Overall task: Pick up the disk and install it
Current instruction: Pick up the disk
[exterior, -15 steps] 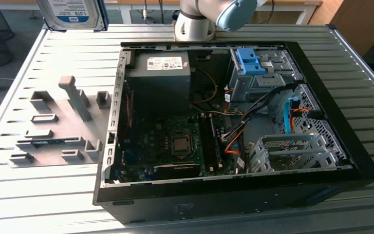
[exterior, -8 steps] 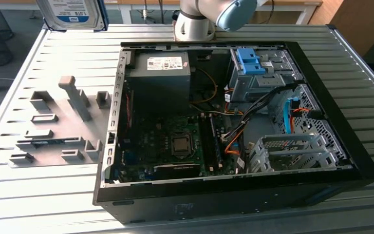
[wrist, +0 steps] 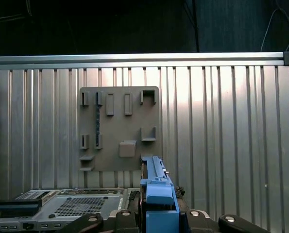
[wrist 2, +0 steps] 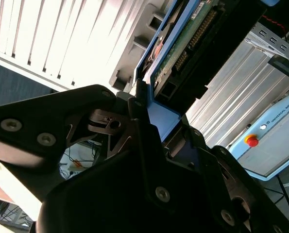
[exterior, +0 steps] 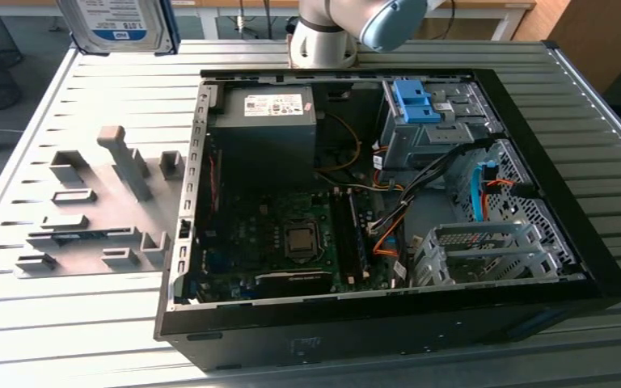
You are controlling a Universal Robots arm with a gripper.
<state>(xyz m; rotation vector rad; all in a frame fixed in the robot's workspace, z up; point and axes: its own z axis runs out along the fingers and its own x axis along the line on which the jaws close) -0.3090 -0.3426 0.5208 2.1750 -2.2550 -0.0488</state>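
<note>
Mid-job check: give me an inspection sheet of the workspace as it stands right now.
Surface: ribbed metal table.
Job's things: disk held in the air at the exterior view's upper left, not in the computer case.
Clutter: grey holder plate with upright pegs, on the exterior view's left of the case.
Hand: shut on the disk's blue side rail, in the second wrist view.
Cables: black and orange wires loose inside the case.
Surroundings: arm base beyond the case; box with a red button.

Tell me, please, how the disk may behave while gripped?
The disk looks like a rigid metal slab, so it probably won't flex and is likely dense for its size. The gripper pinches its smooth blue plastic rail, which might slip. Its exposed circuit board suggests it is fragile.
</note>
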